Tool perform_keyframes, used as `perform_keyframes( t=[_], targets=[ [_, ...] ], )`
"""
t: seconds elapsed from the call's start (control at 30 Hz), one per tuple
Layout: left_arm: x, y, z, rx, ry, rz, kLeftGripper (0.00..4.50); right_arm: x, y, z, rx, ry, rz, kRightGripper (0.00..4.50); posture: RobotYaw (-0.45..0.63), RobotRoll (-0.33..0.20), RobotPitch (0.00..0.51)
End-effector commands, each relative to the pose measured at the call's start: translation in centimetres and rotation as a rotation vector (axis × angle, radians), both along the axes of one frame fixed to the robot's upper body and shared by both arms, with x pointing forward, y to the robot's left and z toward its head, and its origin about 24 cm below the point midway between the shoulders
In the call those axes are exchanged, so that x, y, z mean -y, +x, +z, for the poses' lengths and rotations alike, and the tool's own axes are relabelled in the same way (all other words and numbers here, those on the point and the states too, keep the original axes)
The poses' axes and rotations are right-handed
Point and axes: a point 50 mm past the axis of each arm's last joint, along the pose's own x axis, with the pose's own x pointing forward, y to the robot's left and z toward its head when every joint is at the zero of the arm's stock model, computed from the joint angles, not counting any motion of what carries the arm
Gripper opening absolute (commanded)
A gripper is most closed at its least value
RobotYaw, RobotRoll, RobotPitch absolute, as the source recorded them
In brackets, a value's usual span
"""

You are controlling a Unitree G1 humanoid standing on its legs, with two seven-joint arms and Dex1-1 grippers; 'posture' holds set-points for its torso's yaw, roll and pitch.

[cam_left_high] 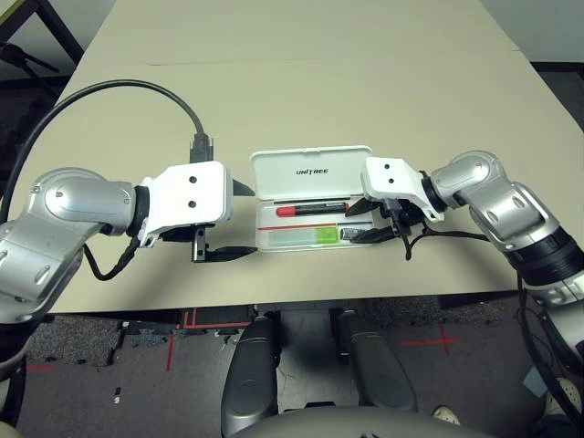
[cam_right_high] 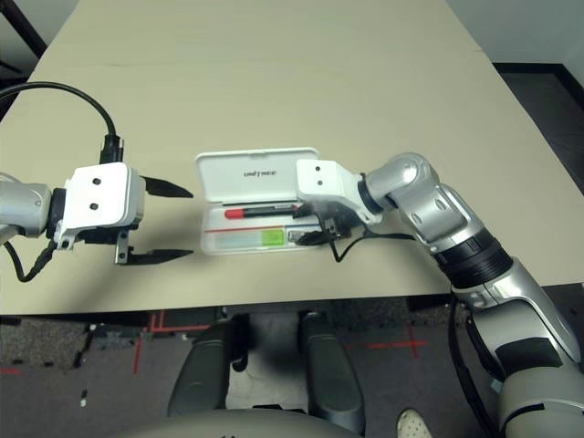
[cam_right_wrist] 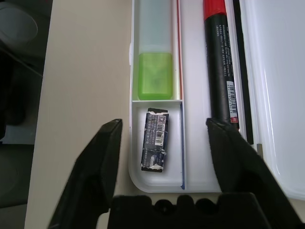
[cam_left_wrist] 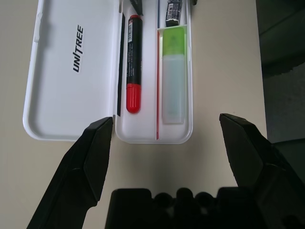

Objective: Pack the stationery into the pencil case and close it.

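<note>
Lying open near the front edge of the table (cam_left_high: 301, 91), pencil case (cam_left_high: 312, 173) holding marker (cam_left_high: 310, 210), green stick (cam_left_high: 301, 237) and small eraser, ready for closing; left gripper (cam_left_high: 245, 219) and right gripper (cam_left_high: 370, 222) hovering spread at either end.
</note>
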Motion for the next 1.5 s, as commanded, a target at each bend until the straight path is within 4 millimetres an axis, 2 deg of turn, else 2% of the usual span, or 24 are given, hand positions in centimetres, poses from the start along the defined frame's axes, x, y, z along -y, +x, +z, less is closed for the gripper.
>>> perform_keyframes(
  t=[0.03,0.2,0.27,0.37,0.63,0.83,1.03,1.13,1.27,1.43,1.47,1.5],
  targets=[
    [-0.1,-0.2,0.0,0.011,0.014,0.000,4.50,2.0,-0.3,2.1,0.003,0.055,-0.035,4.48,0.09,0.000,0.221],
    [-0.5,0.0,-0.4,0.002,0.015,0.015,4.50,5.3,-1.0,3.9,-0.038,0.074,-0.130,4.48,0.08,0.000,0.219],
    [-0.9,0.2,-0.7,-0.003,0.016,0.025,4.50,7.5,-1.6,4.7,-0.059,0.091,-0.201,4.48,0.06,0.000,0.216],
    [-1.2,0.6,-0.9,-0.003,0.017,0.033,4.50,9.4,-2.4,5.0,-0.068,0.089,-0.274,4.48,0.04,0.000,0.213],
    [-2.2,1.8,-1.4,0.003,-0.021,0.070,4.50,11.9,-4.4,4.0,-0.130,0.137,-0.383,4.48,0.00,0.000,0.207],
    [-3.6,3.3,-1.9,0.017,-0.066,0.131,4.50,13.3,-4.9,3.3,-0.156,0.174,-0.450,4.48,-0.02,0.000,0.204],
    [-5.5,5.7,-2.9,-0.006,-0.157,0.333,4.50,13.6,-5.0,2.9,-0.140,0.173,-0.487,4.48,-0.03,0.000,0.199],
    [-6.0,7.0,-3.0,-0.025,-0.237,0.425,3.92,13.3,-5.0,3.0,-0.138,0.180,-0.485,4.50,-0.04,0.000,0.197],
    [-6.7,8.5,-4.0,-0.027,-0.240,0.506,2.32,13.2,-5.0,2.9,-0.135,0.179,-0.483,4.50,-0.04,0.000,0.198],
    [-6.1,10.0,-5.1,-0.052,-0.292,0.559,0.36,13.0,-5.1,3.0,-0.133,0.179,-0.477,4.50,-0.05,0.000,0.198],
    [-5.9,10.3,-5.2,-0.060,-0.307,0.563,0.01,12.9,-5.1,3.0,-0.132,0.179,-0.477,4.50,-0.05,0.000,0.198],
    [-5.6,10.5,-5.3,-0.065,-0.319,0.565,0.01,12.9,-5.1,3.0,-0.131,0.178,-0.476,4.50,-0.06,0.000,0.198]
  ],
)
